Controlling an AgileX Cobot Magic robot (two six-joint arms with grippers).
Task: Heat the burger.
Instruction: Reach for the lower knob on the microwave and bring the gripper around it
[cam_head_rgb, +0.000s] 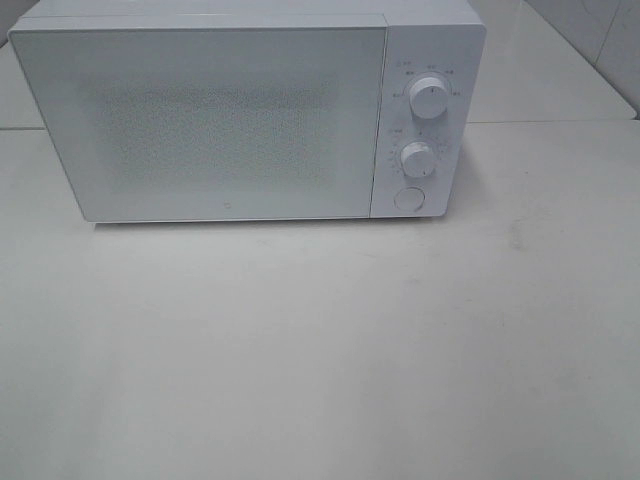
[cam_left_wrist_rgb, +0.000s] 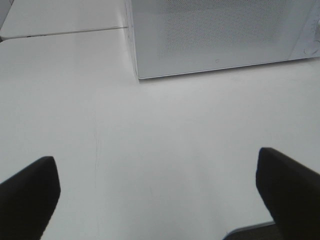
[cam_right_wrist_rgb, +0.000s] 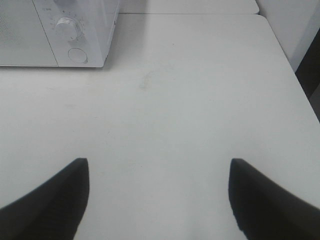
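Note:
The burger is out of view in every frame. A white microwave (cam_head_rgb: 250, 110) stands at the back of the white table (cam_head_rgb: 320, 350) with its door shut; two dials and a round button (cam_head_rgb: 408, 198) sit on its right panel. My left gripper (cam_left_wrist_rgb: 157, 197) is open over bare table in front of the microwave's left corner (cam_left_wrist_rgb: 137, 75), nothing between its dark fingers (cam_left_wrist_rgb: 30, 195). Open too is my right gripper (cam_right_wrist_rgb: 157, 200), over the table to the right of the microwave (cam_right_wrist_rgb: 75, 35), with nothing in it. Neither arm shows in the exterior high view.
The table's right edge (cam_right_wrist_rgb: 300, 95) runs close beside my right gripper, with a dark gap beyond it. A seam (cam_left_wrist_rgb: 65, 32) between table panels lies left of the microwave. A tiled wall (cam_head_rgb: 600, 40) rises at the back right.

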